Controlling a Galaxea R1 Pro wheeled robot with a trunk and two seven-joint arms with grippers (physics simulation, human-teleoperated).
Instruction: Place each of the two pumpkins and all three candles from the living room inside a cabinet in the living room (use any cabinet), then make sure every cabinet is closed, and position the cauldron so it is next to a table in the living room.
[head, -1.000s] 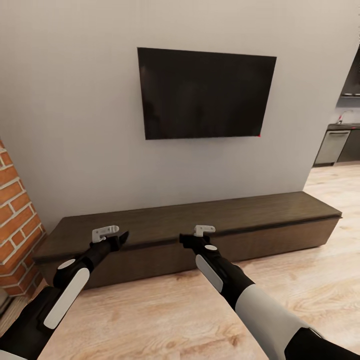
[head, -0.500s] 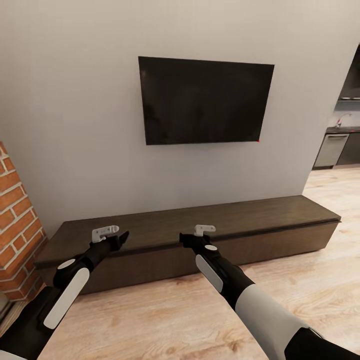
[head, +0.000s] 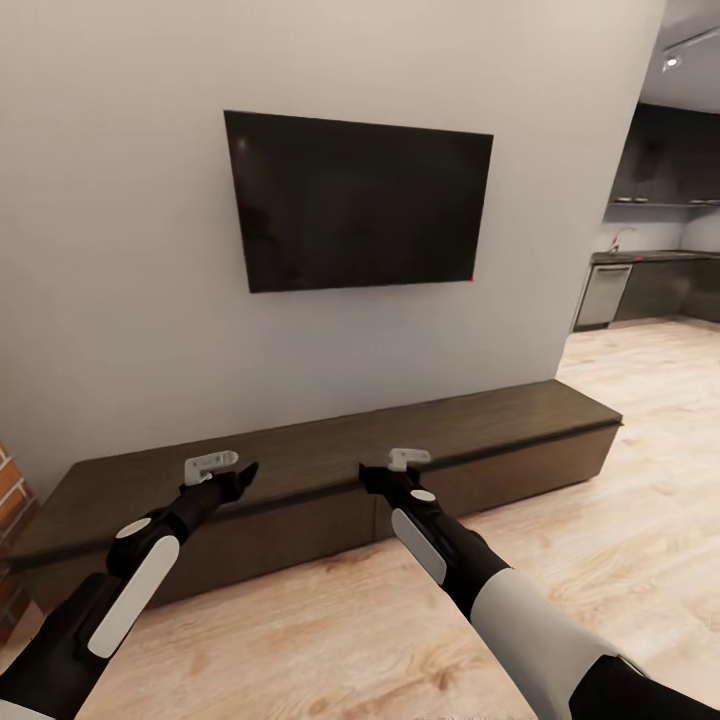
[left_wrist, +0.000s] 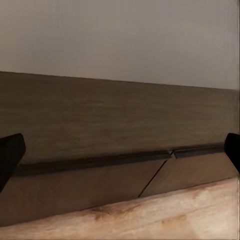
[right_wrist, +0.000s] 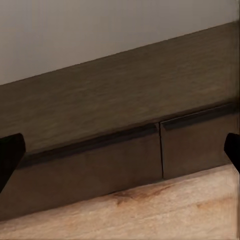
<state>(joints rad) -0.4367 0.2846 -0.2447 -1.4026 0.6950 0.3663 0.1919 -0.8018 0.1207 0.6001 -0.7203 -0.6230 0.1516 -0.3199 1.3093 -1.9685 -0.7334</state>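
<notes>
The long low dark-brown cabinet (head: 320, 455) runs along the wall ahead, and its drawer fronts are all shut. My left gripper (head: 246, 472) hangs open in front of its left part, with nothing between the fingertips (left_wrist: 10, 152). My right gripper (head: 366, 474) is open and empty too, held before the cabinet's middle, where a seam between two drawer fronts (right_wrist: 161, 150) shows. Both wrist views look at the cabinet top (left_wrist: 120, 115) and the floor below it. The pumpkins, candles, cauldron and table are out of view.
A black TV (head: 360, 200) hangs on the grey wall above the cabinet. A sliver of red-brick fireplace (head: 8, 500) stands at the far left. Light wood-plank floor (head: 600, 560) stretches to the right toward a dark kitchen (head: 640, 280).
The camera has swung to the right: the fireplace has slid nearly out at the left and more of the kitchen shows. Both arms hold the same pose.
</notes>
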